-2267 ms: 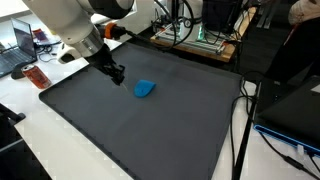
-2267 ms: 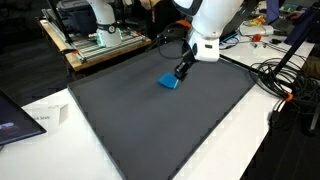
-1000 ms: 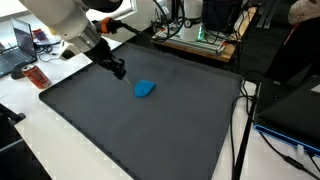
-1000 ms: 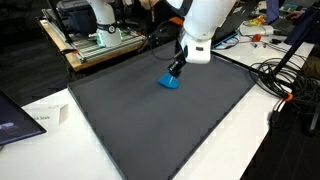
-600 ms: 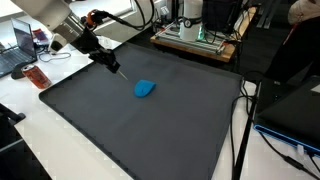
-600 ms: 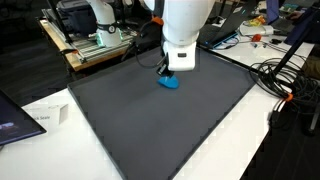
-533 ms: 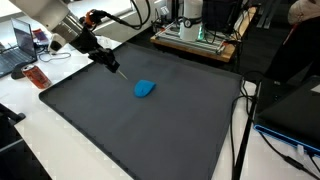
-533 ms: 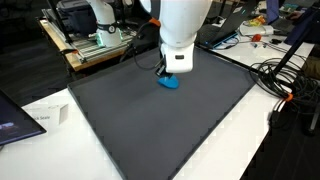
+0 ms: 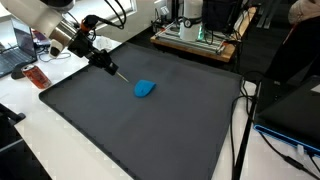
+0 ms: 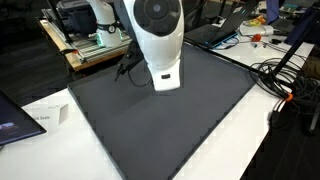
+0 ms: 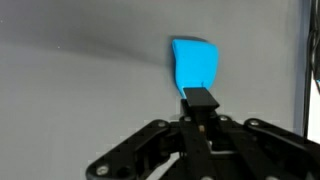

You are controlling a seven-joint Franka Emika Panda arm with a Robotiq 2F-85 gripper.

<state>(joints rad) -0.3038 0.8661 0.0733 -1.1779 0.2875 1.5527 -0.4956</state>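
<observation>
Bright blue soft wedge-shaped piece point(image 9: 145, 88): one, seen in an exterior view and in the wrist view.
Dark grey flat rectangular mat point(image 9: 150, 125): one, in both exterior views.
White worktop point(image 9: 55, 150) under the mat: one.
White robot arms point(image 9: 45, 22): two.
Small red-orange can point(image 9: 37, 77) beside the mat: one.
White paper card point(image 10: 50, 113) beside the mat: one.
Dark open laptop point(image 10: 12, 118) at the edge of an exterior view: one.

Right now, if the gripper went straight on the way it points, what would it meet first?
Probably the blue object, lying just ahead of the shut gripper on the dark mat; depth is unclear, so the tips might touch the mat first.
</observation>
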